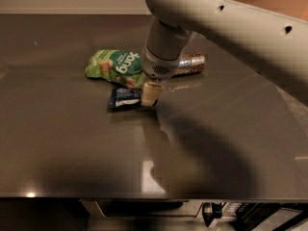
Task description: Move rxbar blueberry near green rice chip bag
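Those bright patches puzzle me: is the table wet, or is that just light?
Camera view: just glare on the glossy table near its front edge; the arm's broad shadow darkens it below and right of the gripper, which sits at the rxbar blueberry's right end.

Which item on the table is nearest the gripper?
The rxbar blueberry, the small navy bar: the gripper is at its right end. The green rice chip bag and the can lie farther back.
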`<state>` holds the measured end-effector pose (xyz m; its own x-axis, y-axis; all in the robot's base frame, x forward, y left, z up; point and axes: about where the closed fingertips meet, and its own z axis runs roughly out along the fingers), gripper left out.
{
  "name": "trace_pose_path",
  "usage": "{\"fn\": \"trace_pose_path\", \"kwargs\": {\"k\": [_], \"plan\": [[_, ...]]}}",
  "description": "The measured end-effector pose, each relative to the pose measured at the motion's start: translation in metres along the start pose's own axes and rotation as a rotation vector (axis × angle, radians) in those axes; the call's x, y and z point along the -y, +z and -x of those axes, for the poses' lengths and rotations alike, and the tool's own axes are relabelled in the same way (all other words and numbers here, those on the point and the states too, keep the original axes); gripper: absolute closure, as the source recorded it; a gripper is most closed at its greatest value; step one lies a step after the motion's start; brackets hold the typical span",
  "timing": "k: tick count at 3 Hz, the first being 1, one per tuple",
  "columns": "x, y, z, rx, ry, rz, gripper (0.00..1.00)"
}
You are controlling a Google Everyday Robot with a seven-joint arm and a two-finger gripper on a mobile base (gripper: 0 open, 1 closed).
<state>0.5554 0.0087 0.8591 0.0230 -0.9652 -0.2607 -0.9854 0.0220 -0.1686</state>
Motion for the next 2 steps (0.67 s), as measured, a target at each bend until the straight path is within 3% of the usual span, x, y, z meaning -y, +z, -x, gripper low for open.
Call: {"fn": "trace_pose_path", "kwargs": {"k": [2], "plan": [[0.0219,0.0098,-0.0009,0.001,0.04,-0.081,0.35]]}}
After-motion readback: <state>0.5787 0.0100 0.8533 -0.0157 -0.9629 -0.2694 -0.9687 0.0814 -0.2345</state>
